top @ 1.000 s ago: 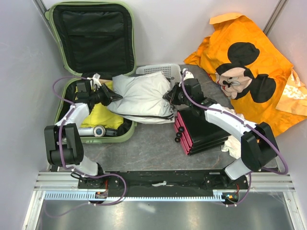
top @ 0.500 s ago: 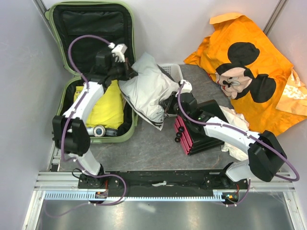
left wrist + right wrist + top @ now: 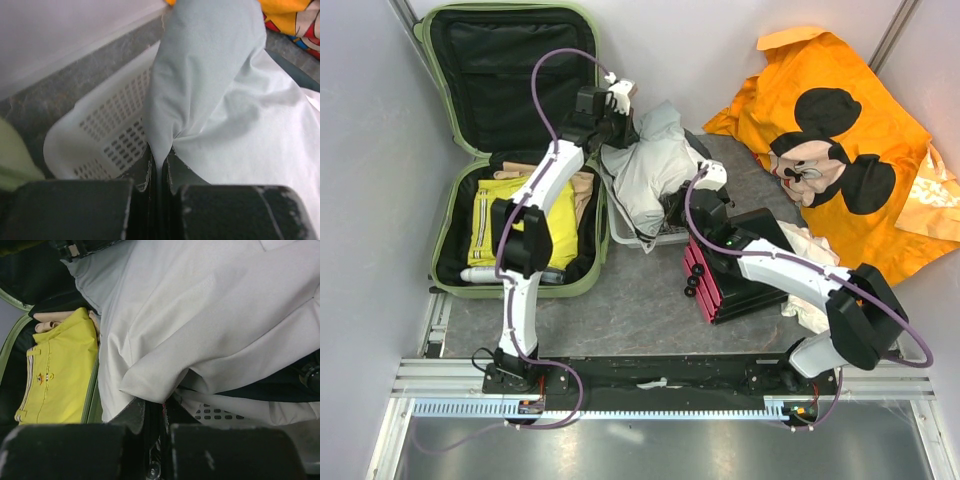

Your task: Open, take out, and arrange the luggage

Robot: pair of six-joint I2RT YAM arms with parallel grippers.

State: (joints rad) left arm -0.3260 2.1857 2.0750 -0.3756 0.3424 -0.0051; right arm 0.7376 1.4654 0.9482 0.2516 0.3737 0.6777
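We see the left gripper (image 3: 159,167) pinching the garment (image 3: 655,170) over the basket (image 3: 110,130); the right gripper (image 3: 164,412) pinches its lower fold; the luggage (image 3: 550,290) lies open at left, holding yellow clothes (image 3: 488,220).

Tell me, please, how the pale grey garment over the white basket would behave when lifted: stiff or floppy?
Probably floppy: the pale grey garment hangs in soft folds and drapes over the white basket. Likely light, since a thin pinched fold seems to carry it. It may snag on the basket rim.
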